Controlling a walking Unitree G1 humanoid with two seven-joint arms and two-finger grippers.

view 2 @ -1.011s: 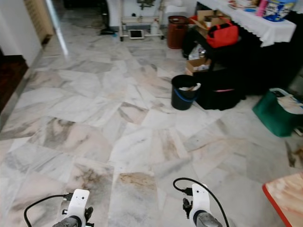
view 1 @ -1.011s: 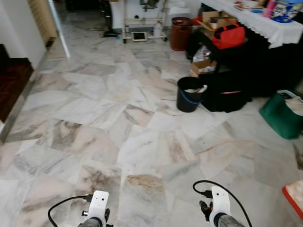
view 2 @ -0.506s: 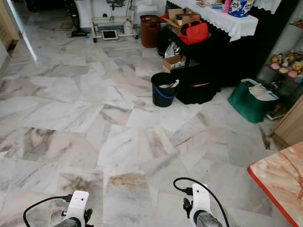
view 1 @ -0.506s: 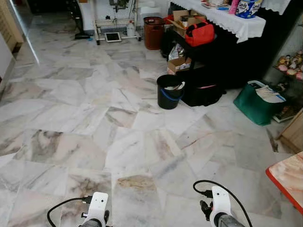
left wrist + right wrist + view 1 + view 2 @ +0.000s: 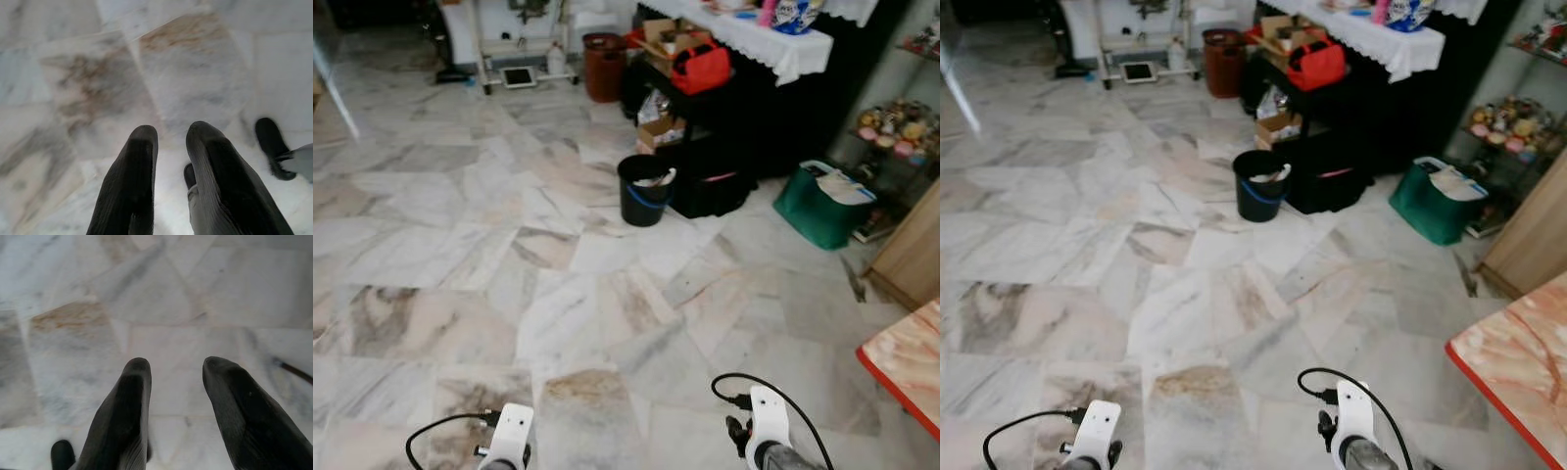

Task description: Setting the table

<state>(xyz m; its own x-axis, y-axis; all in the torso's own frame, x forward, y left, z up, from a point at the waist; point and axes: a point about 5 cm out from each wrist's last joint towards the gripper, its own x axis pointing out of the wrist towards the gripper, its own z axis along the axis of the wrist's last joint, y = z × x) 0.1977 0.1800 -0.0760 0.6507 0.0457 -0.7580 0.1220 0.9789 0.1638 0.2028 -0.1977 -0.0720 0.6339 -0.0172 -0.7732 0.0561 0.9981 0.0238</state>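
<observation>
A table with a red edge and a marbled pink top juts in at the lower right, a step to my right. Nothing to lay on it can be made out. My left arm and right arm hang low over the marble floor. In the left wrist view my left gripper points down at the tiles, open with a narrow gap and nothing in it. In the right wrist view my right gripper is open wider, also with nothing in it.
A black bucket and a black bag stand on the floor ahead. A green bag and a wooden cabinet are at the right. A long cloth-covered table with a red bag runs along the back.
The whole view has swung to the right: the bucket and bags have slid left, and the red-edged table and wooden cabinet have come further in. Both arms hang as before.
</observation>
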